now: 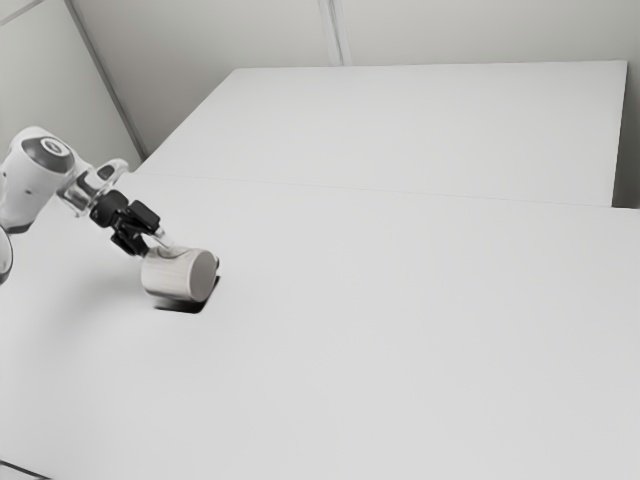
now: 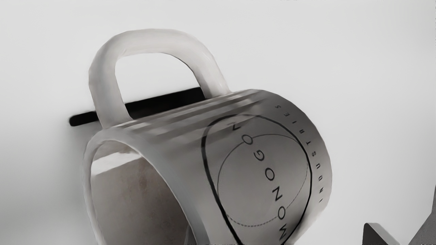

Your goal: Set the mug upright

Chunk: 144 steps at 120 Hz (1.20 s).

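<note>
My open black 2-finger claw (image 1: pixel 162 240) should pinch the sideways pale cylindrical ceramic mug (image 2: pixel 259 170) by its left rim (image 2: pixel 139 141), likely stiff, slick and brittle.

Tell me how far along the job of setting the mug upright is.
Done: the approach, it seems; the gripper is right at the mug. In hand: probably the grasp, though I can't tell whether it holds. Left: the turn upright, since the mug is tipped on its side, its base facing the exterior view's right, and then letting go.
</note>
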Each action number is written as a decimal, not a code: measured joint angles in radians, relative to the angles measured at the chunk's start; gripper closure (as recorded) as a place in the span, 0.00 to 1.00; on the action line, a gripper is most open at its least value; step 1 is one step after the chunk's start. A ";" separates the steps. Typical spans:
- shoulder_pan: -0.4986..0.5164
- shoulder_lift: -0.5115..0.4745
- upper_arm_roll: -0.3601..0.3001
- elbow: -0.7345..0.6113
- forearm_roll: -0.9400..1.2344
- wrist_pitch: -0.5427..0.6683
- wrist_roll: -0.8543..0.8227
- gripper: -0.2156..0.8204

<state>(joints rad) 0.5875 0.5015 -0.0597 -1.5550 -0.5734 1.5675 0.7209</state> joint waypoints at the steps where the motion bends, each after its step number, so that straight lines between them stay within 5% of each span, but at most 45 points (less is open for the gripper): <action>1: -0.001 -0.001 0.000 0.000 0.000 0.000 0.000 0.38; 21: -0.023 -0.008 -0.007 0.011 0.001 0.001 -0.007 0.65; 40: -0.058 0.001 -0.013 0.039 -0.001 0.008 -0.015 0.78; 113: -0.117 0.009 -0.012 0.071 -0.038 0.053 -0.078 0.95; 144: -0.209 -0.176 -0.004 -0.072 0.070 0.130 -0.100 0.96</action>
<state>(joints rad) 0.3783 0.3259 -0.0634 -1.6265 -0.5030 1.6979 0.6207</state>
